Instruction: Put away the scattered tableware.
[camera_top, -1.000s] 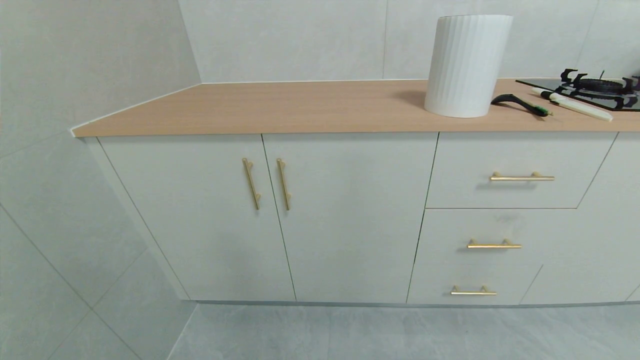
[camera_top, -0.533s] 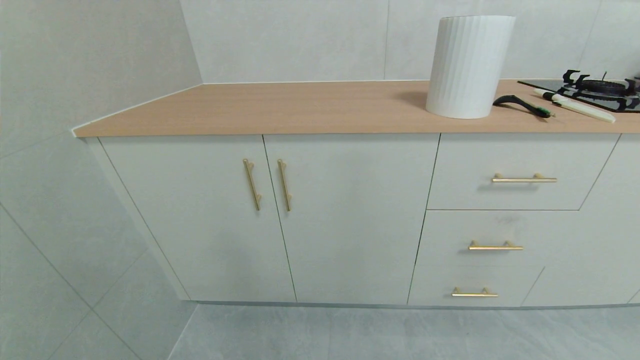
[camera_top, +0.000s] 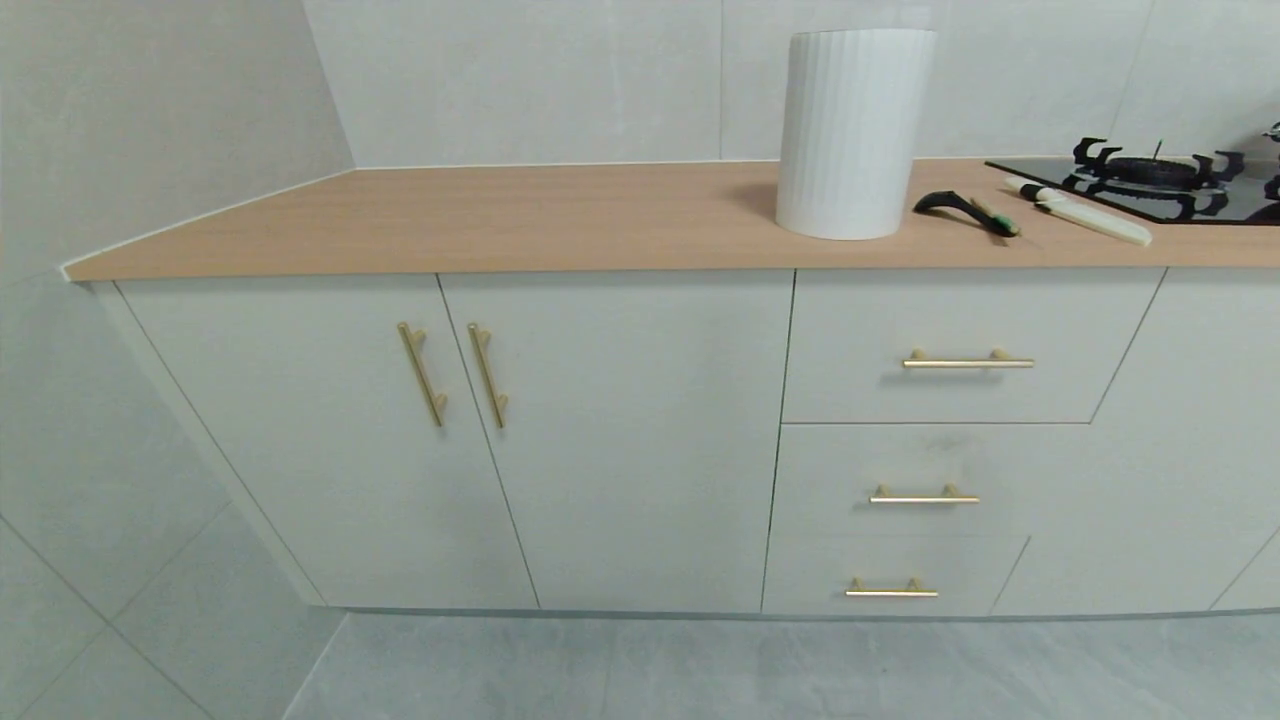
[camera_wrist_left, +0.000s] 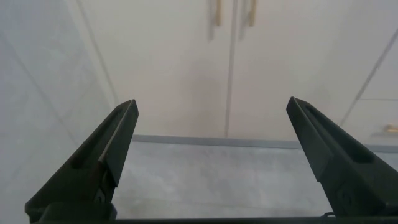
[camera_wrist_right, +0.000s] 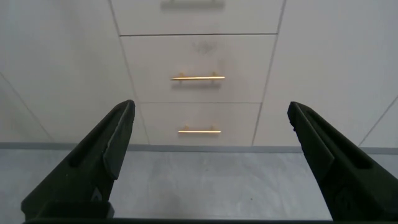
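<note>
Camera shifted right; left end effector and right end effector gape wide, empty.

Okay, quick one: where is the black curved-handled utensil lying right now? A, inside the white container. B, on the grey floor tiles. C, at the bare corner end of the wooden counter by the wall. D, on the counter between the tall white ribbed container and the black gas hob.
D: the black curved-handled utensil lies on the wooden countertop, between the tall white ribbed container and the black gas hob.
</note>
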